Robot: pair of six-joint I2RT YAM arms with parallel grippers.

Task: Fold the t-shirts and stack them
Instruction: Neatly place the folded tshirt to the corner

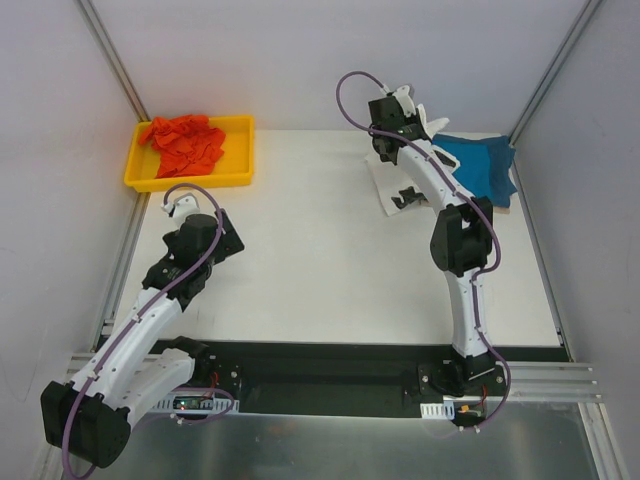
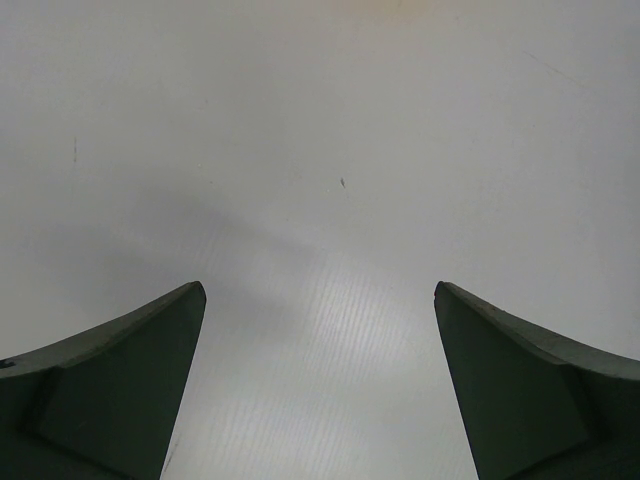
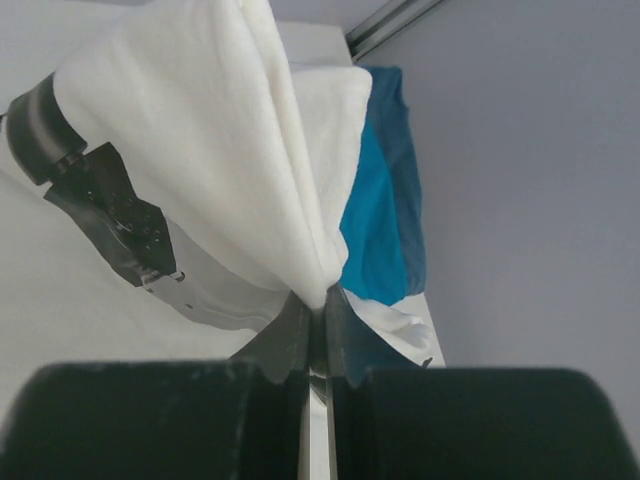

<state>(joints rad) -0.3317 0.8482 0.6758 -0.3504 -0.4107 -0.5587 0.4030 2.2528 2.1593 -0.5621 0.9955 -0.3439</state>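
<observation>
The white t-shirt with black printed marks [image 1: 402,190] lies at the back right of the table, partly lifted. My right gripper [image 1: 408,112] is shut on a bunched fold of it [image 3: 240,150] and holds that fold up above the table. The teal-blue t-shirt [image 1: 485,165] lies flat just right of it, and shows behind the white cloth in the right wrist view [image 3: 385,210]. The orange-red t-shirt [image 1: 185,140] is crumpled in the yellow tray. My left gripper [image 1: 180,205] is open and empty over bare table [image 2: 320,290].
The shallow yellow tray [image 1: 235,160] stands at the back left corner. Grey walls with metal rails [image 1: 110,60] close in the table at left, back and right. The black base strip [image 1: 320,365] runs along the near edge.
</observation>
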